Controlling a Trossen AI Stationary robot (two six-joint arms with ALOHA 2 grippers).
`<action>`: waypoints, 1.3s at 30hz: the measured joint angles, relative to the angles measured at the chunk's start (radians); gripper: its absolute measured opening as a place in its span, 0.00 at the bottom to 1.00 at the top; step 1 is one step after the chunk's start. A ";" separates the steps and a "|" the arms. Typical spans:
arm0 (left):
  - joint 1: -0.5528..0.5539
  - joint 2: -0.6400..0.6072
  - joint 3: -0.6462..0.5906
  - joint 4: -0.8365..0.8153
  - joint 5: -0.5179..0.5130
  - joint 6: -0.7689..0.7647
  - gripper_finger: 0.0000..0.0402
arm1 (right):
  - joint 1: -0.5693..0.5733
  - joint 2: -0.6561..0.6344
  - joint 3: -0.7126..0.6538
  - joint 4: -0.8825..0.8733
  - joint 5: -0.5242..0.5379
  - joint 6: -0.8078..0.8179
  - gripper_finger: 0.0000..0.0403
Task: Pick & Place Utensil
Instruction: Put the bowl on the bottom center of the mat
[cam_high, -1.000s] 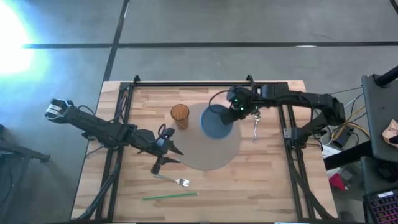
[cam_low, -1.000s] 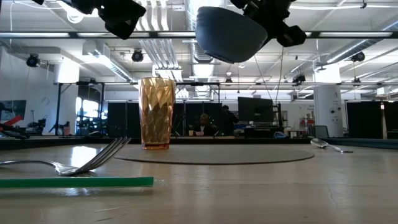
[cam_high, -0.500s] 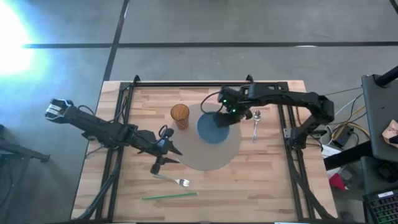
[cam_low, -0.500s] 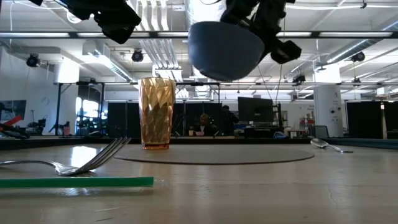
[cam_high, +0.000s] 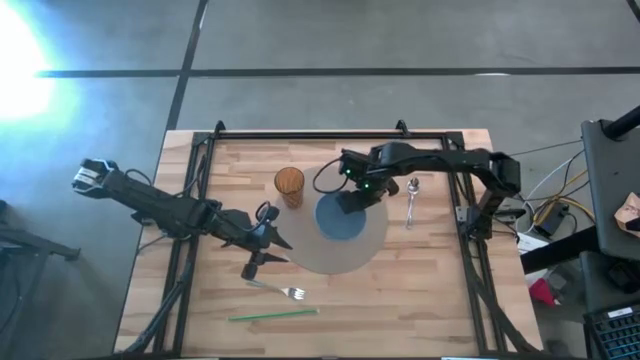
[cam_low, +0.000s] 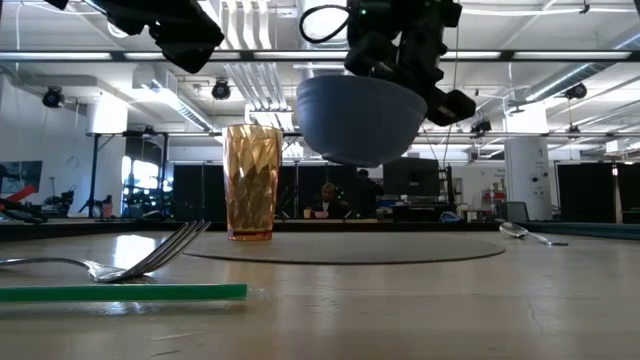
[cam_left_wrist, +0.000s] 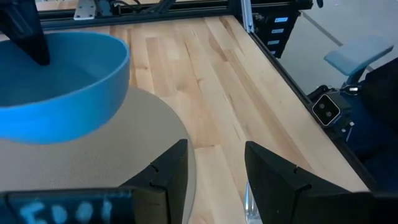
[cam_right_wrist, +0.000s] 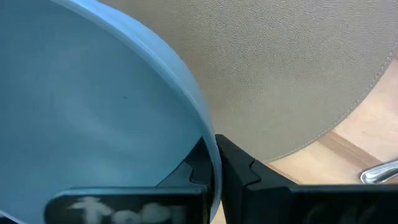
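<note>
**R gripper holds blue bowl over mat; L gripper open by mat edge**

R gripper (cam_high: 350, 196) is clamped shut on the rim of the blue bowl (cam_high: 341, 218); in the R wrist view its two fingers (cam_right_wrist: 233, 168) pinch the bowl wall, one inside, one outside. Bowl hangs below the gripper, clear of the surface, as the low view shows: a gap of air sits under its base. Directly beneath bowl & gripper lies the round tan mat (cam_high: 355, 255) on the wooden table (cam_high: 430, 300). Amber cup (cam_high: 289, 186) stands upright just beside the bowl, toward the L arm side, at the mat's rim. Spoon (cam_high: 411, 200) lies on bare wood on the other side of the R gripper, near it, off the mat.

L gripper (cam_high: 262, 254) hovers at the mat's edge, fingers (cam_left_wrist: 273, 180) apart w/ nothing between them; L wrist view shows mat edge & bare wood through the gap, bowl farther ahead. Fork (cam_high: 281, 290) lies on the wood just beyond the L gripper's tips, near but not touching. Green straw (cam_high: 273, 314) lies flat past the fork, farther from the gripper, nr the table's front edge. Both sit well apart from the R gripper & bowl.
</note>
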 joint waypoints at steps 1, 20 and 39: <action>0.000 0.000 0.000 0.000 0.000 -0.004 0.38 | 0.004 0.004 0.000 -0.003 0.001 0.000 0.02; 0.000 0.000 0.000 -0.005 0.000 -0.002 0.38 | 0.038 0.150 0.262 -0.190 0.115 -0.175 0.02; 0.000 0.000 -0.001 -0.053 0.000 -0.038 0.38 | 0.050 0.316 0.291 -0.197 0.067 -0.311 0.02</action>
